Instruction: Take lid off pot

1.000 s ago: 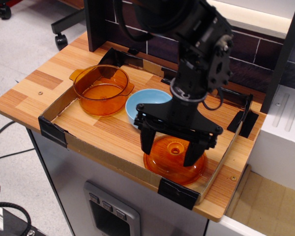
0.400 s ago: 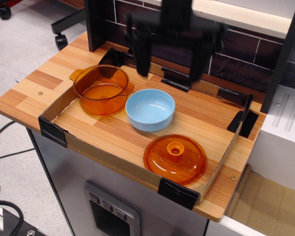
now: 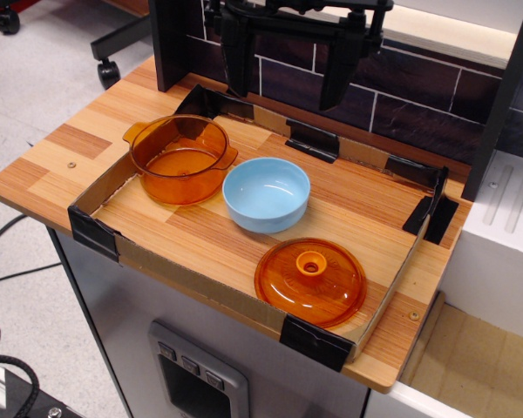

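We're seeing the gripper (image 3: 289,91) hanging high at the top of the frame, fingers (image 3: 236,61) spread wide, gripping nothing. The lid (image 3: 310,282) is sitting knob-up on the wooden board at the front right corner of the cardboard-edged tray (image 3: 170,276), well apart from the pot (image 3: 180,158). The pot is standing uncovered at the tray's back left. We're noting a light blue bowl (image 3: 266,194) sitting between them, just beside the pot. A dark tiled wall (image 3: 418,96) is running behind.
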Controlling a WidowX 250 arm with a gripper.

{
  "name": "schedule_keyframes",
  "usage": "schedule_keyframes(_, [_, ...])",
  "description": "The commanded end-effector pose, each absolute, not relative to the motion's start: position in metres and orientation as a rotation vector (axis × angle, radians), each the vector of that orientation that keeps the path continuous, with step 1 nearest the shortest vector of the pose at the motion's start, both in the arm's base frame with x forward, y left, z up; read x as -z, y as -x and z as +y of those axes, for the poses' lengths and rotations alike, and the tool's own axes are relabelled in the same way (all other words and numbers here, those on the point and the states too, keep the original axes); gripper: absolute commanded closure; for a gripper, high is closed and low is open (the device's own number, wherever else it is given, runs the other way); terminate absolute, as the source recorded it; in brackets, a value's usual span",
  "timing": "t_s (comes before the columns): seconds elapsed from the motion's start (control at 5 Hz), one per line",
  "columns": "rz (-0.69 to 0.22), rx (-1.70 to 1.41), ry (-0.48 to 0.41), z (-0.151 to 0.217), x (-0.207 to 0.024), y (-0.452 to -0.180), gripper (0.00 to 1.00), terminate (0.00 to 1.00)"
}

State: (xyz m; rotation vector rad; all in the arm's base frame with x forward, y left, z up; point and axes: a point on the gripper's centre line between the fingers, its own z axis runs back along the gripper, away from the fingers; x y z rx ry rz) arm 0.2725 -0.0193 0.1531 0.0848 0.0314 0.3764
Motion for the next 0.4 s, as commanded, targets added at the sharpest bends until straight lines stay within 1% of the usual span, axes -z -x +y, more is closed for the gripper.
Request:
schedule_keyframes(0.0, [-0.014,-0.372,-0.075,-0.0173,-0.1679,-0.2741,0.0,0.0])
schedule_keyframes(0.2, [-0.014,-0.372,-0.075,-0.0173,-0.1679,-0.2741,0.0,1.0])
